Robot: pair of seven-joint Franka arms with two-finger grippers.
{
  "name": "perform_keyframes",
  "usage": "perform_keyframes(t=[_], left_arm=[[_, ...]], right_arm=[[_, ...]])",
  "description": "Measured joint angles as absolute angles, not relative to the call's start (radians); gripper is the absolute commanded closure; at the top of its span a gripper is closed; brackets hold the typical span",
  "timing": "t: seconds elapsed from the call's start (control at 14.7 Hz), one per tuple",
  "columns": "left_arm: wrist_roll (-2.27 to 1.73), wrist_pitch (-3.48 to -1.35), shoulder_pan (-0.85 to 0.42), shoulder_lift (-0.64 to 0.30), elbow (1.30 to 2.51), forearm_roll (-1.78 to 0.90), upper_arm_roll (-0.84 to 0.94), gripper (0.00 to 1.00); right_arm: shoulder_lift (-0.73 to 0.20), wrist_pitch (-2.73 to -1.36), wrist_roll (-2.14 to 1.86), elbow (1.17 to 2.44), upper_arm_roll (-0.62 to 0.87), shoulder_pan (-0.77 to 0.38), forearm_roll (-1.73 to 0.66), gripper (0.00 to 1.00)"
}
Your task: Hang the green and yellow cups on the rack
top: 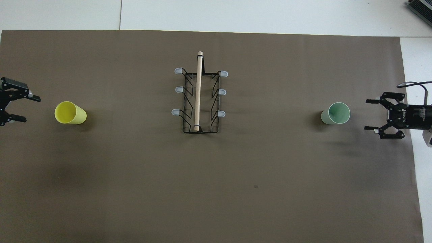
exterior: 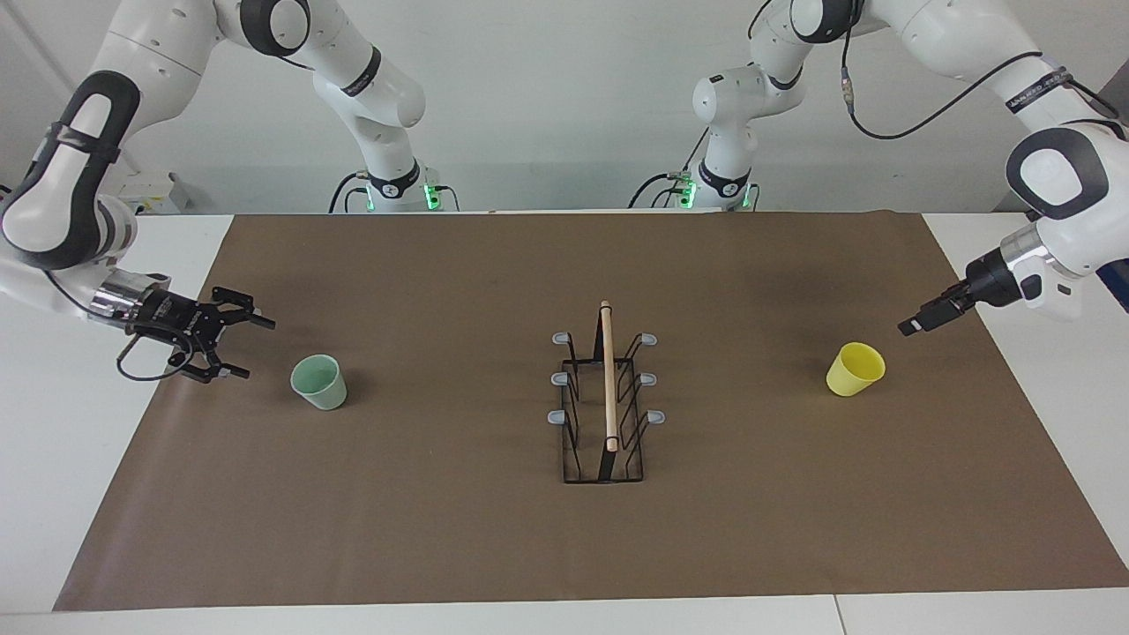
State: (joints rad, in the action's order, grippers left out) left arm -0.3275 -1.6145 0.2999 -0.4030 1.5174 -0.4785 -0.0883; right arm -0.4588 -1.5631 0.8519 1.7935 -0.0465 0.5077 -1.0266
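Standing upright on the brown mat (exterior: 494, 529), both cups are clear of the rack (exterior: 605, 401), which sits mid-table with its wooden rod (exterior: 609, 375) running along the top and grey-tipped prongs (exterior: 561, 379) three a side, all bare

Green cup (exterior: 318, 381) toward the right arm's end of the table, mouth up, well apart from the rack; overhead view shows it at (top: 335, 113)

Yellow cup (exterior: 855, 369) toward the left arm's end, mouth up, tilt not clear, also well apart from the rack; overhead at (top: 70, 112)

Right gripper (exterior: 238, 348) hangs low near the mat edge, just beside the green cup, not touching; fingers spread wide apart, nothing between them, pointing at the cup; same in overhead (top: 370, 114)

Left gripper (exterior: 910, 324) hangs near the yellow cup, slightly above it in the facing view, no contact; in the overhead view (top: 28, 108) its fingers are apart and empty, aimed at the cup

Rack in overhead (top: 200, 101) about level with both cups across the table; mat at (top: 216, 189); white table (exterior: 53, 494) shows around the mat
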Motion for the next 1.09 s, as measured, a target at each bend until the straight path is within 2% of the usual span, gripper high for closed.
perform_keyframes(t=[0.07,0.14,0.61,1.09], left_arm=[[-0.370,-1.615,0.320,-0.427,1.511,-0.522,-0.088,0.01],[-0.411,-1.615,0.335,-0.449,1.503,-0.560,-0.088,0.00],[-0.663,-1.640,0.411,-0.578,1.474,-0.802,-0.091,0.00],[-0.824,-1.701,0.412,-0.596,1.534,-0.922,-0.089,0.00]], right_arm=[[-0.473,-1.563,0.832,1.799,-0.046,0.509,-1.040,0.03],[-0.491,-1.563,0.808,1.804,-0.046,0.510,-1.050,0.03],[-0.606,-1.564,0.696,1.808,-0.039,0.504,-1.162,0.03],[-0.657,-1.574,0.637,1.808,-0.028,0.473,-1.217,0.03]])
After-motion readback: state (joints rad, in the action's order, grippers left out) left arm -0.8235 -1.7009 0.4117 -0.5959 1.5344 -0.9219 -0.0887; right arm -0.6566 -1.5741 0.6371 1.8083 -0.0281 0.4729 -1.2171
